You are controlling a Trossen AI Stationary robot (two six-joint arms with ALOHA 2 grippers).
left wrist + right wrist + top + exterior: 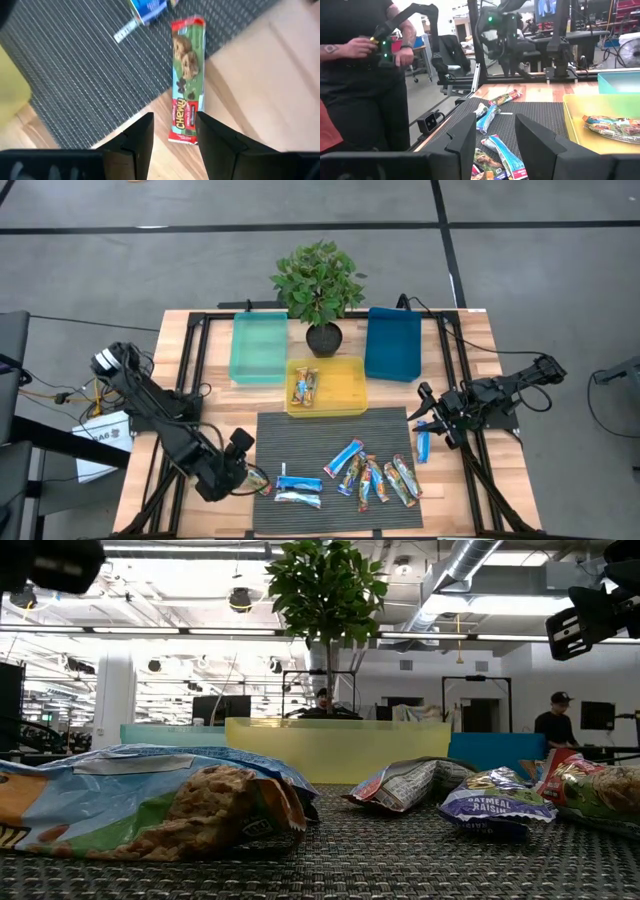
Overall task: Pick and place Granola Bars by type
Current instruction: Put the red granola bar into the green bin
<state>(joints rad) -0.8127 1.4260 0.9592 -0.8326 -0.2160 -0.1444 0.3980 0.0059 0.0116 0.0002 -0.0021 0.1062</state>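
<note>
Several granola bars lie flat on the dark woven mat (330,430): blue ones (343,458), a silvery one (298,499) and a mixed cluster (385,480). A green-and-red bar (186,75) lies half on the mat's left edge and half on the wood. My left gripper (175,132) is open above it, a finger on each side of its red end, and I see no touch. Two bars (305,387) lie in the yellow bin (345,408). My right gripper (425,420) is open above the mat's right edge. A blue bar (423,445) lies just near of it.
A pale teal bin (258,348) and a blue bin (393,343) stand at the far side, with a potted plant (318,280) between them. A person (365,75) stands beyond the table's near side. Bare wood shows around the mat.
</note>
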